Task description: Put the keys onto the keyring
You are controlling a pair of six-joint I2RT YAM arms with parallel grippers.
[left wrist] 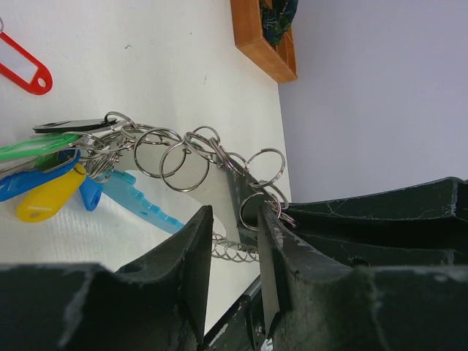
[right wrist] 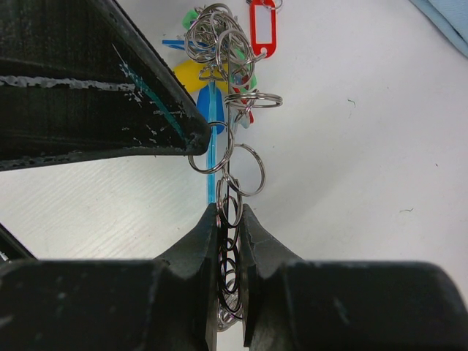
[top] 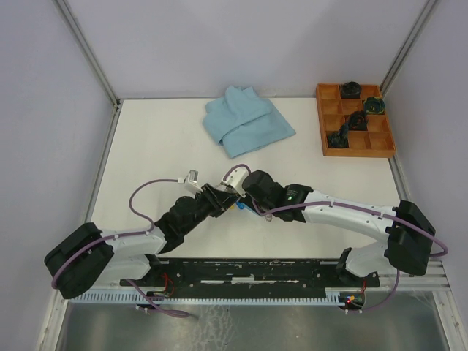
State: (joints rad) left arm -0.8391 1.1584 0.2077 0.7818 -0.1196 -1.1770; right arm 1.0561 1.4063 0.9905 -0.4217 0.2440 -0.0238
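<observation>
We see white table (top: 161,139), matte, few tiny marks. Pale lavender-grey walls (top: 234,44) on three sides, aluminium frame posts (top: 88,53) at back corners. Light even, shadows soft. Wooden compartment tray (top: 362,153) far right, folded light-blue cloth (top: 245,121) far middle.

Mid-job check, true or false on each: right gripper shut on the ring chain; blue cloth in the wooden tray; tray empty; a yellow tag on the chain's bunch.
1. The right gripper is shut on the ring chain. True.
2. The blue cloth lies in the wooden tray. False: it lies on the table, left of the tray.
3. The tray is empty. False: dark items sit in several compartments.
4. A yellow tag is in the bunch. True.
</observation>
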